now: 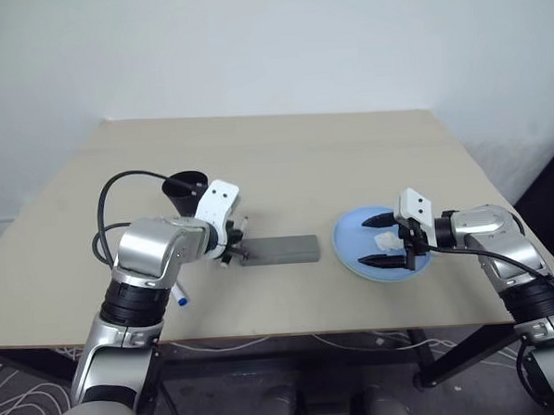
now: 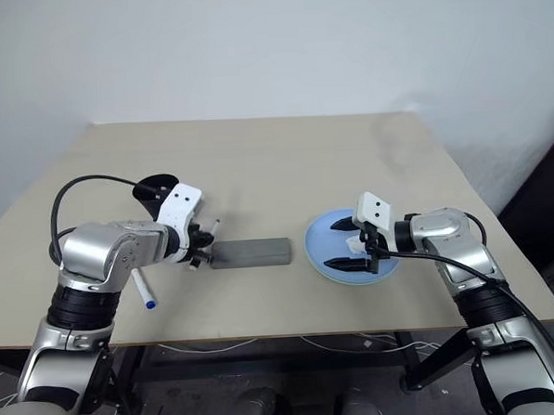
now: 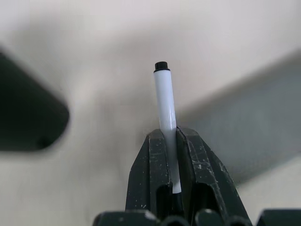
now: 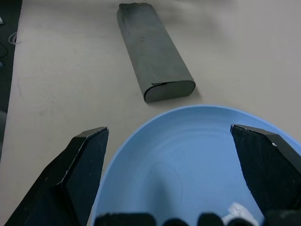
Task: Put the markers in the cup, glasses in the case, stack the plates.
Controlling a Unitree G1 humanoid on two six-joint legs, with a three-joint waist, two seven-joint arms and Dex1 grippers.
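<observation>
Two pincers over a tan desk (image 1: 284,161). The left pincer (image 3: 171,141) is clenched on the slim black-capped marker (image 3: 165,96), beside the black cup (image 1: 185,188) and the closed grey case (image 1: 279,251). The blue-capped marker (image 2: 144,291) lies near the front edge. The right pincer (image 1: 383,239) is spread wide above the light blue plate (image 4: 188,155), which holds a tissue (image 1: 388,242).
</observation>
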